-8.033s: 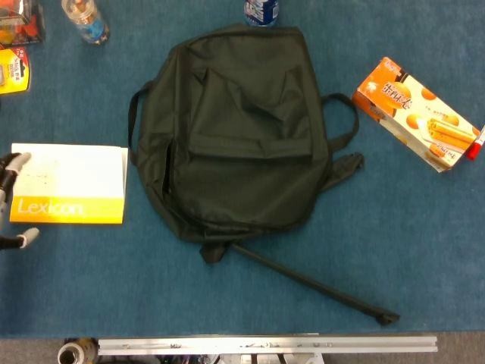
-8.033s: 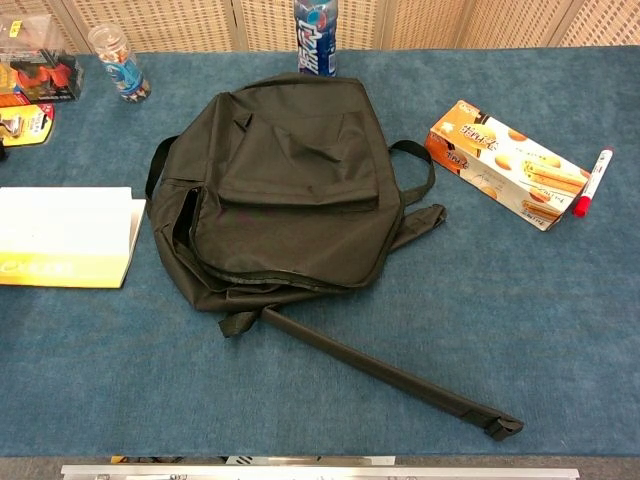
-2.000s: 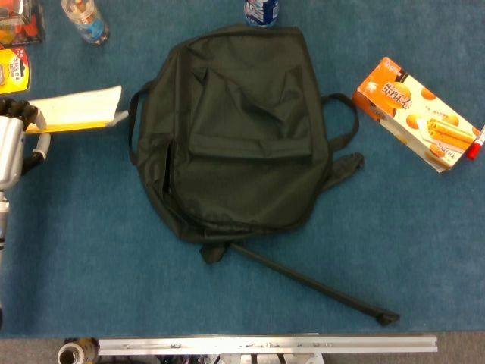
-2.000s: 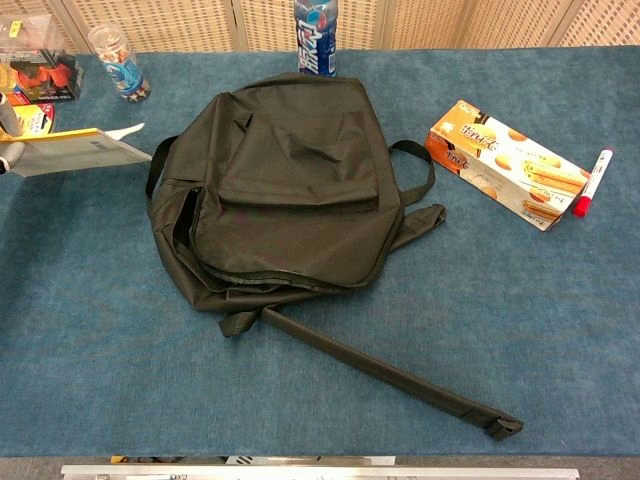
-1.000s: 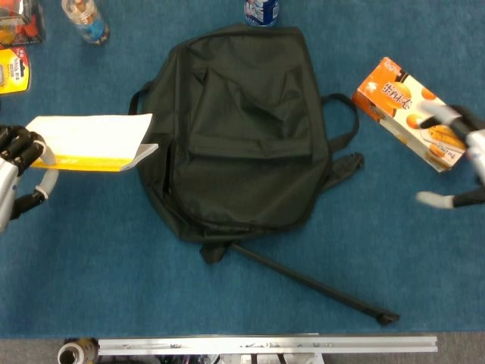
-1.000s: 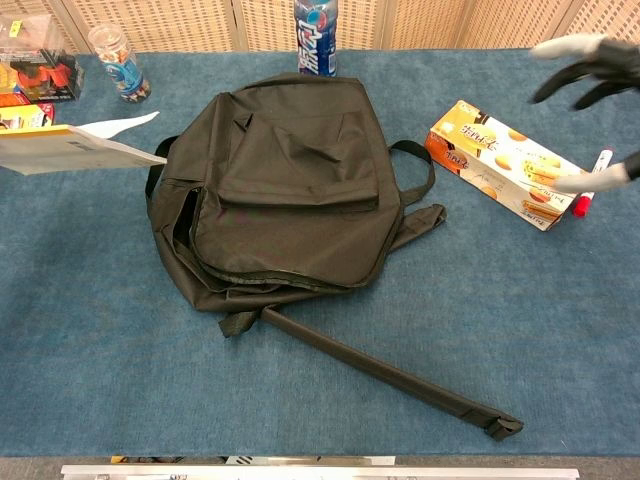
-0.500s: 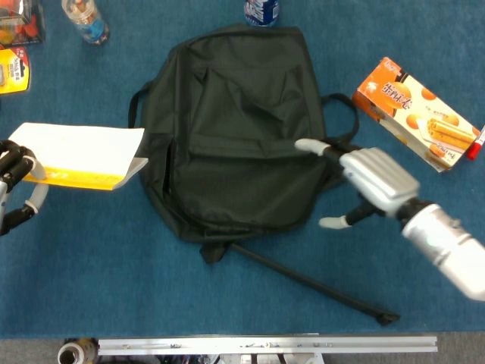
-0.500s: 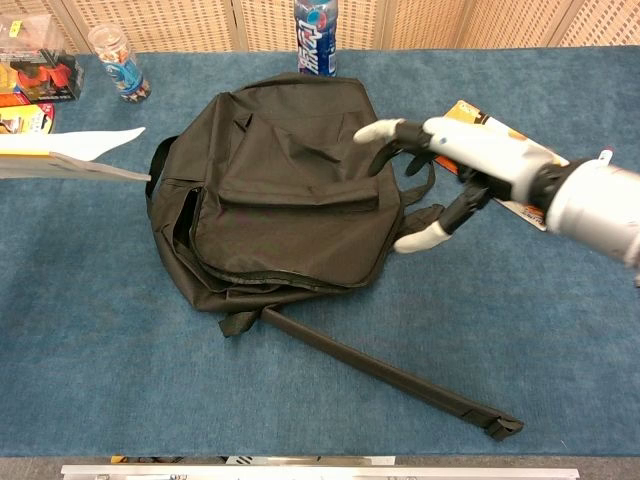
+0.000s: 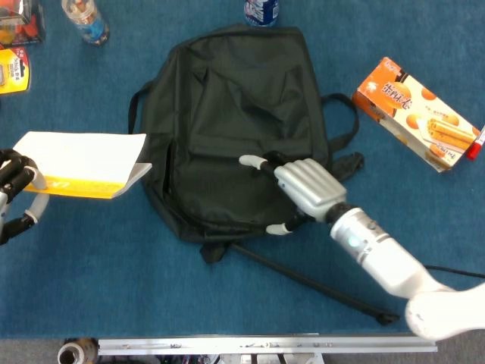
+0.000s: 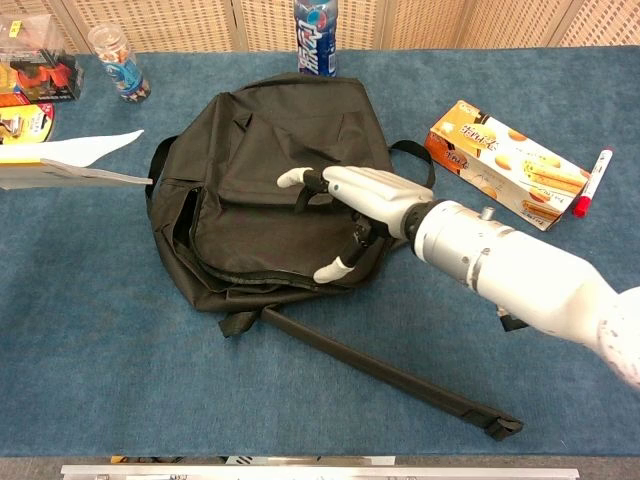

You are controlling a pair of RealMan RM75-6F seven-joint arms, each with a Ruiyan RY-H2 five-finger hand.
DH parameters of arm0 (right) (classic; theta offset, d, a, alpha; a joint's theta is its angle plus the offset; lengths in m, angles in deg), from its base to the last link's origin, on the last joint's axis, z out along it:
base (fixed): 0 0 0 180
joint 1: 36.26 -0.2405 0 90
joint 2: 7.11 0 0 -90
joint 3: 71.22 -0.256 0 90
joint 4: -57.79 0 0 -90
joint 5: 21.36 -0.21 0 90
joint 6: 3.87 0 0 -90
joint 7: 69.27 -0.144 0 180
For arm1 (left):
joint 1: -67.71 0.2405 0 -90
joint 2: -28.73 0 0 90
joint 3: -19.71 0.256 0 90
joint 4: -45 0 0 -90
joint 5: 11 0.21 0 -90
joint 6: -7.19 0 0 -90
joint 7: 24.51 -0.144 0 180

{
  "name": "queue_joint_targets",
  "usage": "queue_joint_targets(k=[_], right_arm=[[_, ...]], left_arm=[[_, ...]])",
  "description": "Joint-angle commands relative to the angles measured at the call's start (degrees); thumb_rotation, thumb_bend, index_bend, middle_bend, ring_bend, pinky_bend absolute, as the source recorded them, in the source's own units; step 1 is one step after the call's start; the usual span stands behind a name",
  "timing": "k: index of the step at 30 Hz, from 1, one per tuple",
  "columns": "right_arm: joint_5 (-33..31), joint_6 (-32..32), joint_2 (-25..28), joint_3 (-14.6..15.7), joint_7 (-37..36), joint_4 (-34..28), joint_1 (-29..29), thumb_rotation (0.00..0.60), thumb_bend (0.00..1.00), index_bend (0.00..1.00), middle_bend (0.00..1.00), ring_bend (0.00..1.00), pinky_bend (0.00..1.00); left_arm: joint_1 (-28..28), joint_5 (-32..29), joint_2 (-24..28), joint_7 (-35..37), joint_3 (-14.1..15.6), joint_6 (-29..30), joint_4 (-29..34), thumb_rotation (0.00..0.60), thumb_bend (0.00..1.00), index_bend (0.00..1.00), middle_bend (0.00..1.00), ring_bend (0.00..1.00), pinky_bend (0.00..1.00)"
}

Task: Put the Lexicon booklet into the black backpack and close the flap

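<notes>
An orange snack box lies flat near the desk's right edge, a red marker just beside it. Two bottles stand along the far edge, with packaged items at the far-left corner.

Left hand grips with curled fingers; right hand reaches forward, fingers spread.

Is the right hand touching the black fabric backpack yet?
Cannot tell. In head and chest views the right hand overlaps the black fabric backpack, fingers spread, but neither angle plainly shows contact or a gap.
</notes>
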State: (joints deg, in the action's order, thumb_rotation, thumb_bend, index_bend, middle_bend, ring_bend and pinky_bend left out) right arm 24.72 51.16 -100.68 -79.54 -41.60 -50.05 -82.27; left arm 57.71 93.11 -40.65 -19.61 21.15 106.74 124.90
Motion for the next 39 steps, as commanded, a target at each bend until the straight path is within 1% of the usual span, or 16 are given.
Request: queue_joint_targets(k=[1, 8, 14, 16, 17, 19, 21, 23, 26, 27, 28, 30, 32, 35, 39], right_arm=[[-1.3, 2.2, -3.7, -0.1, 2.6, 2.8, -1.8, 0.600, 0.00, 0.13, 0.29, 0.11, 0.24], [-3.2, 3.2, -9.2, -0.7, 4.7, 6.8, -3.9, 0.600, 0.00, 0.14, 0.29, 0.11, 0.24], [-3.9, 3.9, -12.2, -0.9, 5.9, 9.9, -4.8, 0.600, 0.00, 0.15, 0.29, 0.11, 0.24], [-4.4, 4.1, -12.7, -1.0, 6.5, 10.9, -5.2, 0.600, 0.03, 0.16, 0.29, 0.11, 0.24], [-4.5, 4.3, -12.9, -1.1, 6.9, 11.5, -5.3, 0.600, 0.07, 0.17, 0.29, 0.12, 0.24], [-4.8, 4.5, -13.1, -1.4, 7.3, 12.5, -5.5, 0.600, 0.19, 0.19, 0.29, 0.13, 0.24], [-4.8, 4.9, -13.3, -2.0, 7.4, 13.8, -5.6, 0.600, 0.38, 0.25, 0.31, 0.16, 0.27], [-4.5, 5.2, -13.5, -2.6, 7.3, 15.0, -5.7, 0.600, 0.54, 0.32, 0.35, 0.20, 0.34], [-4.2, 5.4, -13.9, -3.8, 7.0, 17.4, -6.0, 0.600, 0.67, 0.43, 0.40, 0.29, 0.46], [-4.0, 5.6, -14.1, -4.4, 6.9, 18.4, -6.2, 0.600, 0.71, 0.49, 0.43, 0.34, 0.52], [-3.7, 5.7, -14.3, -5.0, 6.6, 19.1, -6.3, 0.600, 0.74, 0.52, 0.45, 0.36, 0.55], [-3.8, 5.9, -14.7, -6.6, 5.7, 20.5, -6.5, 0.600, 0.80, 0.60, 0.52, 0.45, 0.67], [-4.2, 5.9, -15.1, -8.3, 4.9, 21.7, -6.8, 0.600, 0.85, 0.64, 0.56, 0.51, 0.74], [-5.0, 6.0, -15.8, -10.6, 3.9, 22.9, -7.4, 0.600, 0.91, 0.70, 0.60, 0.60, 0.82], [-5.7, 7.1, -17.5, -14.4, 2.0, 24.4, -8.3, 0.600, 0.96, 0.72, 0.62, 0.64, 0.88]], left_arm=[[0.0, 0.2, 0.0, 0.1, 0.1, 0.0, -0.1, 0.600, 0.39, 0.65, 0.50, 0.39, 0.37], [0.1, 0.4, 0.0, 0.3, 0.2, -0.3, -0.5, 0.600, 0.39, 0.65, 0.50, 0.39, 0.37], [0.2, 0.2, 0.0, 0.7, 0.2, -0.6, -0.9, 0.600, 0.39, 0.65, 0.50, 0.39, 0.37], [0.2, 0.3, 0.1, 0.8, 0.2, -0.6, -1.1, 0.600, 0.39, 0.65, 0.50, 0.39, 0.37], [0.2, 0.3, 0.1, 0.9, 0.2, -0.5, -1.1, 0.600, 0.39, 0.65, 0.50, 0.39, 0.37], [0.2, 0.4, 0.1, 1.1, 0.2, -0.4, -1.3, 0.600, 0.39, 0.65, 0.50, 0.39, 0.37], [0.2, 0.4, 0.1, 1.4, 0.2, -0.4, -1.5, 0.600, 0.39, 0.65, 0.50, 0.39, 0.37], [0.1, 0.5, 0.2, 1.7, 0.2, -0.4, -1.7, 0.600, 0.39, 0.65, 0.50, 0.39, 0.37], [-0.1, 0.7, 0.4, 2.1, 0.1, -0.4, -1.9, 0.600, 0.39, 0.65, 0.50, 0.39, 0.37], [-0.1, 0.9, 0.5, 2.2, 0.1, -0.3, -1.9, 0.600, 0.39, 0.65, 0.50, 0.39, 0.37], [-0.2, 1.0, 0.6, 2.4, 0.1, -0.3, -2.0, 0.600, 0.39, 0.66, 0.50, 0.39, 0.37], [-0.2, 1.2, 0.7, 2.8, 0.1, -0.1, -2.1, 0.600, 0.39, 0.66, 0.50, 0.39, 0.37], [-0.3, 1.5, 0.8, 3.4, 0.1, 0.3, -2.4, 0.600, 0.39, 0.66, 0.50, 0.39, 0.37], [-0.6, 2.0, 0.9, 4.2, 0.2, 0.5, -2.9, 0.600, 0.39, 0.66, 0.50, 0.39, 0.37], [-1.0, 3.0, 1.3, 5.3, 0.3, 1.1, -3.3, 0.600, 0.39, 0.66, 0.50, 0.39, 0.37]])
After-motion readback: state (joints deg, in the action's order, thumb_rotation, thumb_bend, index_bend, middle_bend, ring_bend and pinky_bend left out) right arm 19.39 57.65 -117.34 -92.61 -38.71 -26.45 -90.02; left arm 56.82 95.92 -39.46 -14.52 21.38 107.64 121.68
